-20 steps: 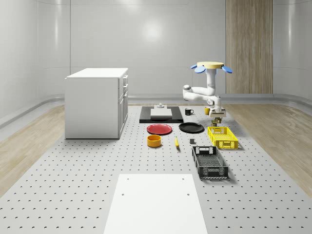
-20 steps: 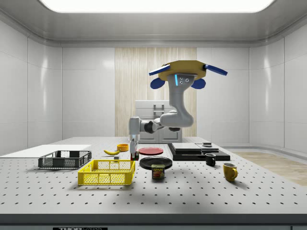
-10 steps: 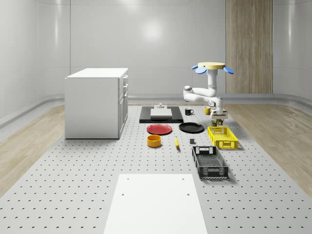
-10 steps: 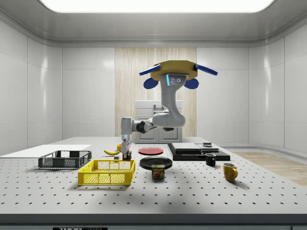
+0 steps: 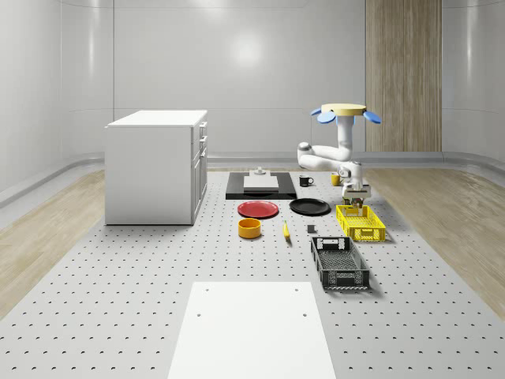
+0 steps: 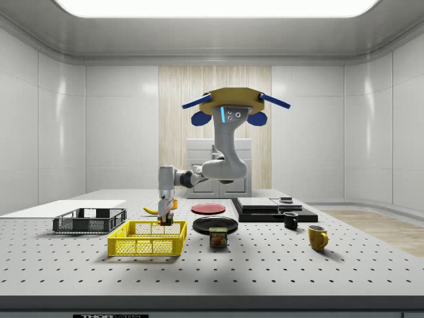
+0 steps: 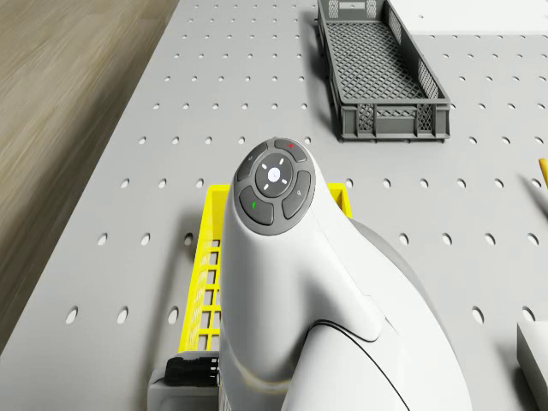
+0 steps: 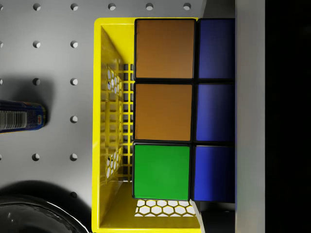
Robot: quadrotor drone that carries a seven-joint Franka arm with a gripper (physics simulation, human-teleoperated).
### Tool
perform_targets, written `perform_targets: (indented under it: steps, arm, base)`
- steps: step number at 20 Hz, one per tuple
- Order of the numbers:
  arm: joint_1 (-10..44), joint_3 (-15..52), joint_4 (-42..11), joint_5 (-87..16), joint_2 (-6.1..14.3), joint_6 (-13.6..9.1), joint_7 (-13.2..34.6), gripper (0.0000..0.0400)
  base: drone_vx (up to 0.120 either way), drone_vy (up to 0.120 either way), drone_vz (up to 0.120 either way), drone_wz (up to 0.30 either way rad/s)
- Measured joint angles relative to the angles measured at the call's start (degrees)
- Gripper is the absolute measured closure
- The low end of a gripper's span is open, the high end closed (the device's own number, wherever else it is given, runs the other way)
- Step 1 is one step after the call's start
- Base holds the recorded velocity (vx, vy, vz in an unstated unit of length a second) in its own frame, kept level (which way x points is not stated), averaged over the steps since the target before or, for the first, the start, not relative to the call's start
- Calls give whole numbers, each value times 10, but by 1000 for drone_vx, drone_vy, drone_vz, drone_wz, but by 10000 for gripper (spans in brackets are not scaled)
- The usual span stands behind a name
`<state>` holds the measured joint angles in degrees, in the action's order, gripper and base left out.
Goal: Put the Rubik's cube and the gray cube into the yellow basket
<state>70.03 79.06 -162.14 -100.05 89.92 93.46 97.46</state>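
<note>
Drone (image 6: pixel 230 106) hovering beyond yellow mesh plastic basket (image 6: pixel 147 240) | tool (image 6: pixel 165 217) clamped on multicoloured Rubik's cube (image 8: pixel 182 109) | cube just above basket

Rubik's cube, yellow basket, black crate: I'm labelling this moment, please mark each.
Rubik's cube (image 8: pixel 164 172): wrist view, its green sticker.
yellow basket (image 6: pixel 146 247): side view, near side wall.
black crate (image 5: pixel 340 277): whole-scene view, near end wall.

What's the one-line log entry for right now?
drone: hovering beside yellow basket | gripper: over basket, shut on Rubik's cube | gray cube: on table, pending
</note>
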Motion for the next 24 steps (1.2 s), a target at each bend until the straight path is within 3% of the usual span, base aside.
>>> perform_targets:
  steps: [4, 9, 24]
  arm:
    - [0, 0, 0, 1, 1, 1, 0, 79]
    - [1, 0, 0, 1, 3, 3, 0, 79]
    - [17, -88, 22, -81, 4, 37, 3, 79]
  base:
    - [0, -80, -110, 0]
    - [104, 0, 0, 0]
    - [0, 0, 0, 0]
